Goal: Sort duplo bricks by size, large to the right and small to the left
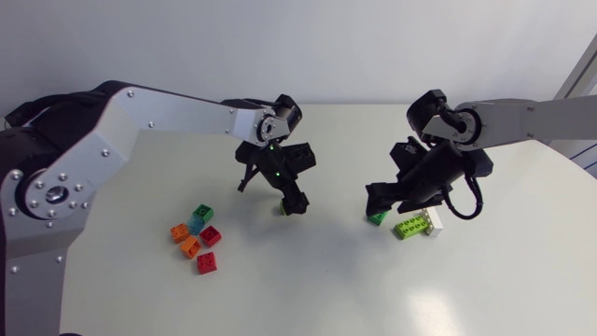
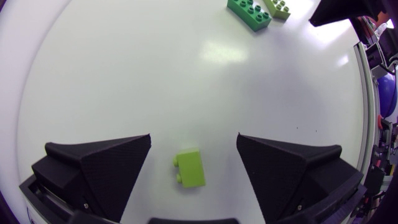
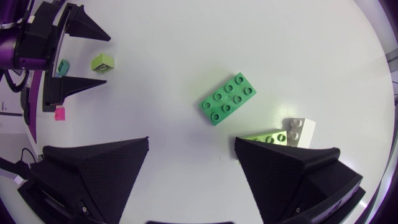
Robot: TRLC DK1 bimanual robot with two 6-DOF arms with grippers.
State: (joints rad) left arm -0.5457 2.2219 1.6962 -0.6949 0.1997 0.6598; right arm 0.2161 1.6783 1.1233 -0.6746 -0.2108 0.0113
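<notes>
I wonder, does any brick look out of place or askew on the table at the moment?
Yes: the small lime brick lies alone mid-table, between the open jaws of the left gripper, away from the small bricks at left. It seems tipped on its side, studs pointing sideways.

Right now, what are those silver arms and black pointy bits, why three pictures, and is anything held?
They are two robot arms, a left silver-grey arm and a right silver-grey arm, at a white table. Each ends in a black gripper with two wedge fingers. One picture looks down from above; two come from wrist cameras. At the left lies a huddle of small red, orange, teal and green plastic bricks. At the right lie a long dark green plastic brick, a long lime plastic brick and a white plastic brick. The left gripper stands open around a small lime plastic brick, not touching it. The right gripper is open near the long bricks. Nothing is held.
</notes>
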